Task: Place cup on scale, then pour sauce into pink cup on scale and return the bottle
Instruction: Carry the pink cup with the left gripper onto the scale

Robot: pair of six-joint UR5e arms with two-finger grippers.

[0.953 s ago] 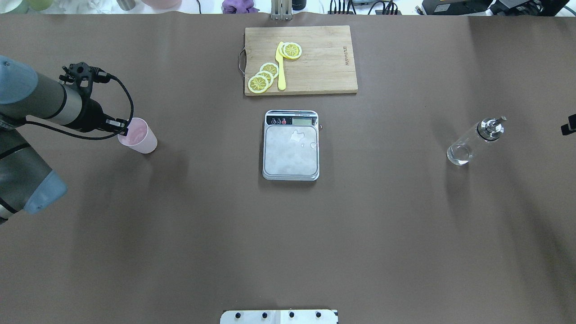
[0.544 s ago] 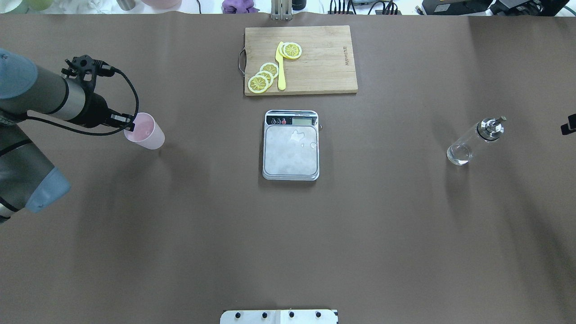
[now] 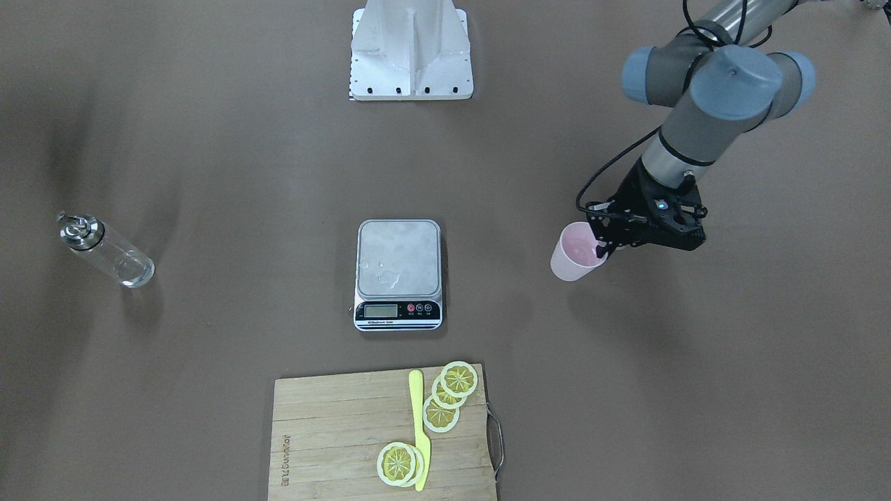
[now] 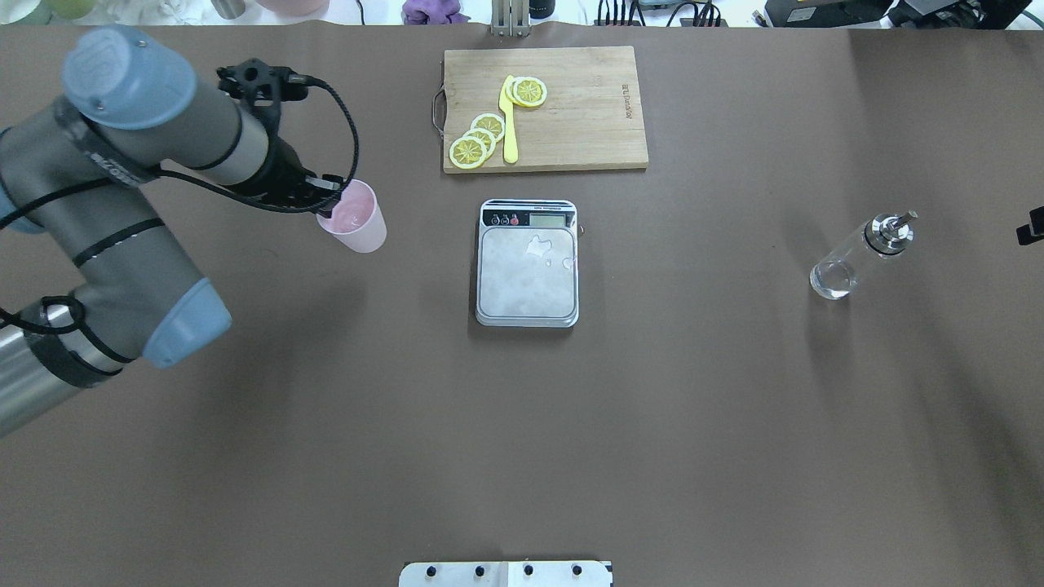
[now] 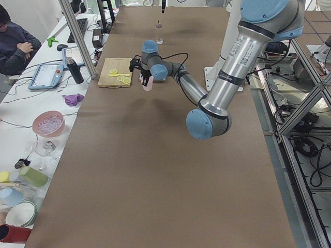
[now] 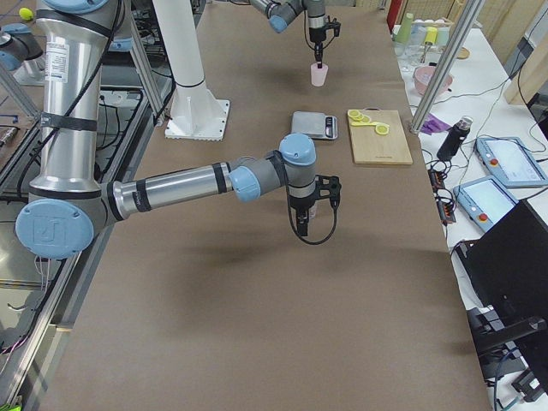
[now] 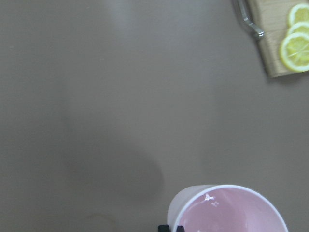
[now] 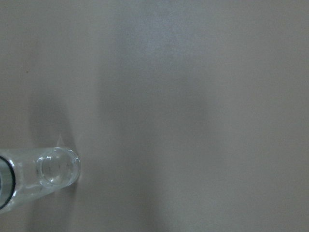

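As seen from across the table: left gripper [image 3: 603, 248] clamped on the rim of the cup [image 3: 575, 261], one finger inside and one outside.
Cup, front-facing view: upright, mouth up, long axis vertical, at 3 o'clock of the scale [image 3: 399, 259] and apart from it.
Scale, front-facing view: long axis running 12 to 6 o'clock, display strip at the 6 o'clock end, wet patches on the steel platform.
Bottle [image 3: 111, 254], front-facing view: at 9 o'clock of the scale, well apart, standing on its base with the metal pourer on top.
Overhead view: cup between 9 and 10 o'clock of the scale, its shadow lying apart from it on the table [image 4: 652, 424]. Bottle at 3 o'clock, thin spout on the 2 o'clock side of its cap. Cutting board [image 4: 571, 122] at 12 o'clock, just beyond the display end.
Count, overhead view: one cup, one scale, one bottle, one cutting board, one yellow knife [image 4: 510, 139], at least four overlapping lemon slices [image 4: 489, 124].
Left-end view: cup hanging under the near arm's gripper, close to the board.
Right-end view: right gripper [image 6: 304, 228] pointing down, at 6 o'clock of the scale; jaws apart or together, cannot tell.
Left wrist view: cup mouth facing the camera at 5 o'clock; board corner with three slices at 2 o'clock.
Right wrist view: bottle base at 8 o'clock, body running off the left edge.
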